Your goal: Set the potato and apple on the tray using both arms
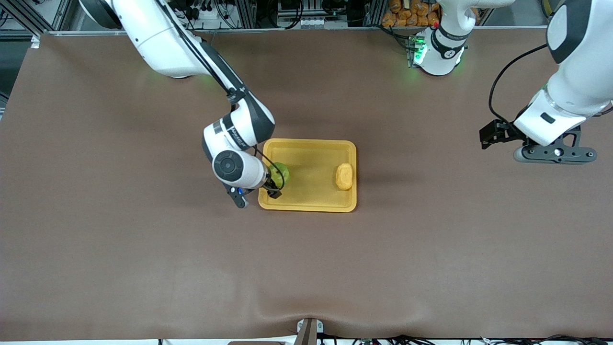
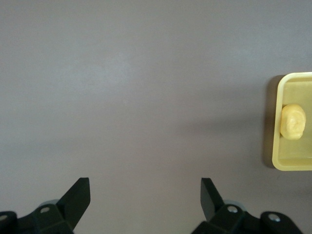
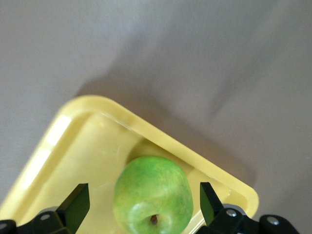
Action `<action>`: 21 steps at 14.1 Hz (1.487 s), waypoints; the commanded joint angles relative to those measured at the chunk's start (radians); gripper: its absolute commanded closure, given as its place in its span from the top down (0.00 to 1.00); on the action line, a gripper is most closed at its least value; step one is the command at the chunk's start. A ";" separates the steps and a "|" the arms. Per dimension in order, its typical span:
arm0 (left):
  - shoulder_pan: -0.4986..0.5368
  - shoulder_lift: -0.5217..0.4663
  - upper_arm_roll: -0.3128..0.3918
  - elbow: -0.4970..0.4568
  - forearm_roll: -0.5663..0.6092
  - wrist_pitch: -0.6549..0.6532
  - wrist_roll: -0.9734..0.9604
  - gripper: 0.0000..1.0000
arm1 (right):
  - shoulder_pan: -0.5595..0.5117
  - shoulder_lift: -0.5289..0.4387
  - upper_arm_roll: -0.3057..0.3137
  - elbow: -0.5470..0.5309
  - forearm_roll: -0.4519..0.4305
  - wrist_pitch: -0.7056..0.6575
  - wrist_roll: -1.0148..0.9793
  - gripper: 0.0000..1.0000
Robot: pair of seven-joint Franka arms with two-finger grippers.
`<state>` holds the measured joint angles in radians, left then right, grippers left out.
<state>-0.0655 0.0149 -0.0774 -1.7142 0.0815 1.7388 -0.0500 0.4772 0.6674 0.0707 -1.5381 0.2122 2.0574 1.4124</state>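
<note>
The yellow-orange tray (image 1: pixel 311 163) lies mid-table. The green apple (image 1: pixel 280 171) rests in it at the right arm's end, and the oblong yellow potato (image 1: pixel 344 176) lies at the left arm's end. My right gripper (image 1: pixel 258 194) hovers over the apple's end of the tray. In the right wrist view this gripper (image 3: pixel 145 200) is open, with the apple (image 3: pixel 152 195) between its fingers and a gap on each side, on the tray (image 3: pixel 83 146). My left gripper (image 1: pixel 555 154) hangs open and empty over bare table toward the left arm's end. The left wrist view shows that gripper (image 2: pixel 145 195) with the potato (image 2: pixel 293 121) and tray (image 2: pixel 287 163) far off.
The brown table mat (image 1: pixel 143 249) spreads around the tray. A separate arm's green-lit base (image 1: pixel 438 52) stands at the table's robot edge, with cables and racks past it.
</note>
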 commanded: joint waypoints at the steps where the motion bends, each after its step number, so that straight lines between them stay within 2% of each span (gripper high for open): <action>1: 0.022 -0.039 0.007 0.014 -0.028 -0.080 0.065 1.00 | -0.060 -0.020 0.003 0.055 -0.017 -0.036 -0.046 1.00; 3: 0.024 -0.065 0.016 0.013 -0.040 -0.108 0.084 1.00 | -0.121 -0.022 0.004 0.114 -0.017 -0.042 -0.073 1.00; 6: 0.036 -0.073 0.016 0.037 -0.051 -0.160 0.082 1.00 | -0.204 -0.020 0.004 0.220 -0.017 -0.155 -0.086 1.00; 9: 0.042 -0.079 0.016 0.044 -0.069 -0.183 0.071 1.00 | -0.271 -0.025 0.004 0.262 -0.017 -0.197 -0.121 1.00; 16: 0.049 -0.090 0.010 0.059 -0.069 -0.205 0.067 1.00 | -0.408 -0.103 0.003 0.276 -0.017 -0.328 -0.496 1.00; 18: 0.049 -0.090 0.008 0.079 -0.057 -0.223 0.070 1.00 | -0.433 -0.144 0.001 0.271 -0.039 -0.341 -0.646 1.00; 21: 0.049 -0.093 0.008 0.085 -0.052 -0.246 0.070 1.00 | -0.482 -0.208 0.001 0.268 -0.089 -0.466 -0.850 1.00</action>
<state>-0.0255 -0.0647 -0.0635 -1.6413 0.0343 1.5194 0.0124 0.0300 0.5186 0.0556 -1.2500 0.1530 1.6534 0.6649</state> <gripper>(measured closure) 0.000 0.000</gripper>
